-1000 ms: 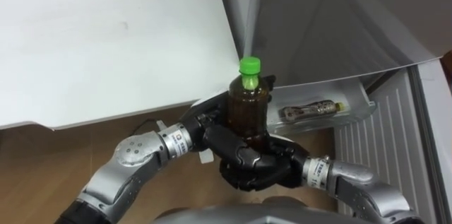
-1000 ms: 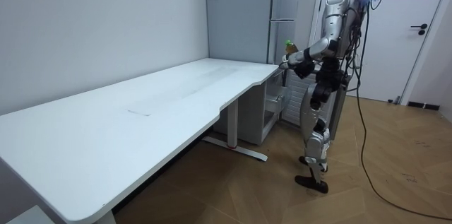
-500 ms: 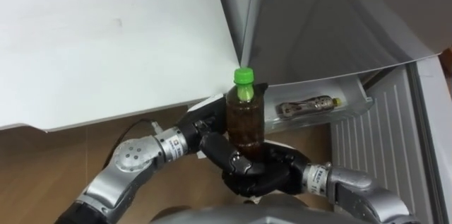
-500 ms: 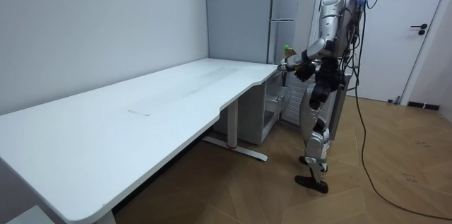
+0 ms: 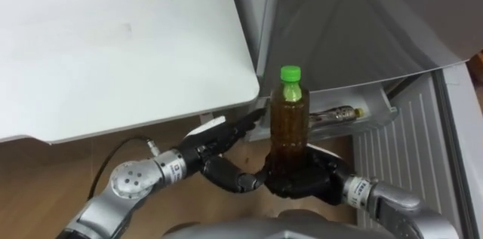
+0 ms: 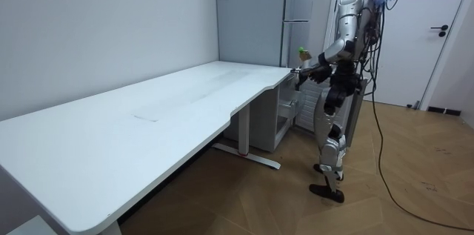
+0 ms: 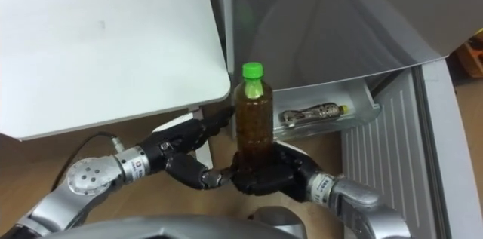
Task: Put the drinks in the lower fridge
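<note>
The carrying step is in hand: at the frame's lower middle the right hand (image 5: pixel 306 180) has its fingers curled round the base of the upright drink bottle (image 5: pixel 290 118), the left hand (image 5: pixel 213 147) beside it is stretched and empty, and next the bottle probably must go down to the fridge shelf (image 5: pixel 379 108) at centre right.

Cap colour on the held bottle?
Bright green cap on the bottle; best in left eye view.

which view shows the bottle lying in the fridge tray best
The right eye view: the lying bottle shows whole in the tray. In the left eye view the held bottle covers its end. The room view is too far to make it out.
</note>
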Robot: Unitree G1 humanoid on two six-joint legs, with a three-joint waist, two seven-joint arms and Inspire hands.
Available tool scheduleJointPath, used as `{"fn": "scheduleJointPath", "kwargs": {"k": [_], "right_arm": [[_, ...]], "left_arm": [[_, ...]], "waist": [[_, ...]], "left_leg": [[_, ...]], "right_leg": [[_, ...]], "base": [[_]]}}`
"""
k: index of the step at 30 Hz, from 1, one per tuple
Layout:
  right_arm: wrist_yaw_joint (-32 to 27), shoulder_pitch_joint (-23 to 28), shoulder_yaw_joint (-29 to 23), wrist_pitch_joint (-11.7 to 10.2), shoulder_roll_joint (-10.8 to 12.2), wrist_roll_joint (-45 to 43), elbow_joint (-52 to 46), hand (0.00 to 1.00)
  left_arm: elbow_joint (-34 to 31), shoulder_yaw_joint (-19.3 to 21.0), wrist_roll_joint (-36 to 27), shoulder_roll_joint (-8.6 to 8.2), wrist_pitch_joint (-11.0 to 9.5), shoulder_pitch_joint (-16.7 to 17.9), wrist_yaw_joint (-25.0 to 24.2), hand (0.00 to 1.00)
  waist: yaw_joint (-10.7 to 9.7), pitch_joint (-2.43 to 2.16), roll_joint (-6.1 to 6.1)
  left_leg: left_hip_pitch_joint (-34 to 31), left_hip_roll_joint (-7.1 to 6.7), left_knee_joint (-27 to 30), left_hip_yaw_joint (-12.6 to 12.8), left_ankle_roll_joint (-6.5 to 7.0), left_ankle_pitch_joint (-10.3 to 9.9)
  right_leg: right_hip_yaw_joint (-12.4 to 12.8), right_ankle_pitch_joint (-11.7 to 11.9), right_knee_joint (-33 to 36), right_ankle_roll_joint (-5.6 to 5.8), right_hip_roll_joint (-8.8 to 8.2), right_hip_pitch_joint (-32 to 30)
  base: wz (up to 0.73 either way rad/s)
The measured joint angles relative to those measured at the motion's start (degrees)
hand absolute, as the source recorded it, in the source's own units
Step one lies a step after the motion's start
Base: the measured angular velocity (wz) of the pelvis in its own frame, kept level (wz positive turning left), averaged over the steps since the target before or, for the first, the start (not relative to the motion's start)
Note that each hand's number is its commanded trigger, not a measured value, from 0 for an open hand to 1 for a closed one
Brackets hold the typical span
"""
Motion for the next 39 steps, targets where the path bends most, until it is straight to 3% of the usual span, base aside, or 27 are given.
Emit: {"fn": "scheduleJointPath", "kwargs": {"k": [4,9,18,23,30,34,36,39], "right_arm": [[-0.80,1.29,-2.49,-1.26,0.12,6.66,0.60,1.00],[-2.27,1.38,-3.34,-2.34,0.34,9.34,4.64,1.00],[-2.80,1.92,-3.34,-2.60,0.10,10.06,4.88,1.00],[-3.58,1.45,-3.17,-3.15,0.21,11.29,6.12,1.00],[-10.94,-1.06,-3.25,-3.39,0.62,17.60,12.10,1.00],[-15.31,-4.97,-3.30,-3.39,1.00,22.45,15.66,1.00],[-17.10,-8.22,-3.38,-4.04,1.74,28.27,17.18,1.00],[-18.85,-12.59,-3.47,-5.37,2.78,31.92,22.75,1.00]], "left_arm": [[2.13,0.68,3.55,1.10,1.49,1.39,-0.08,0.00],[3.82,1.88,8.21,0.93,1.99,2.57,-0.01,0.00],[5.13,2.41,9.62,1.10,1.98,2.76,1.23,0.00],[5.85,2.17,9.99,1.14,2.11,4.20,1.80,0.00],[10.75,2.85,8.29,0.88,1.68,4.48,5.05,0.00],[16.06,4.79,8.13,-0.88,1.49,2.90,7.61,0.00],[19.32,6.16,7.80,-1.64,1.31,1.91,8.86,0.00],[26.82,7.15,7.02,-3.03,0.43,-0.85,10.36,0.00]], "waist": [[-0.38,-0.06,-0.14],[-0.83,-0.08,-0.18],[-0.99,-0.37,0.38],[-1.10,-0.66,1.49],[-0.88,-0.32,1.16],[-0.02,-0.49,0.81],[0.56,0.00,0.09],[0.88,0.03,-0.38]], "left_leg": [[0.05,0.02,0.02,-0.01,0.00,0.00],[-0.29,0.00,-0.05,-0.01,0.00,-0.01],[-0.47,-0.01,-0.09,0.10,0.00,-0.01],[-1.25,0.03,-0.05,0.13,0.00,-0.01],[-1.84,0.00,0.17,-0.11,0.00,0.00],[-4.45,-0.08,0.97,0.49,0.12,0.09],[-7.01,-0.02,2.07,0.77,0.08,0.12],[-8.59,0.21,2.49,0.85,0.03,0.21]], "right_leg": [[-0.02,0.08,-0.21,0.02,0.05,0.15],[0.06,0.11,-0.26,0.03,0.07,-0.23],[0.07,0.10,-0.27,0.03,0.06,-0.48],[0.04,0.14,-0.10,-0.01,0.05,-1.33],[0.18,0.12,-0.06,0.00,-0.08,-1.90],[0.58,0.16,0.62,-0.03,-0.11,-5.29],[0.38,0.70,0.97,-0.27,-0.02,-7.02],[-0.06,1.15,0.90,-0.41,-0.01,-8.21]], "base": [[0.00],[0.00],[0.00],[0.00],[0.00],[-0.09],[-0.04],[0.07]]}}
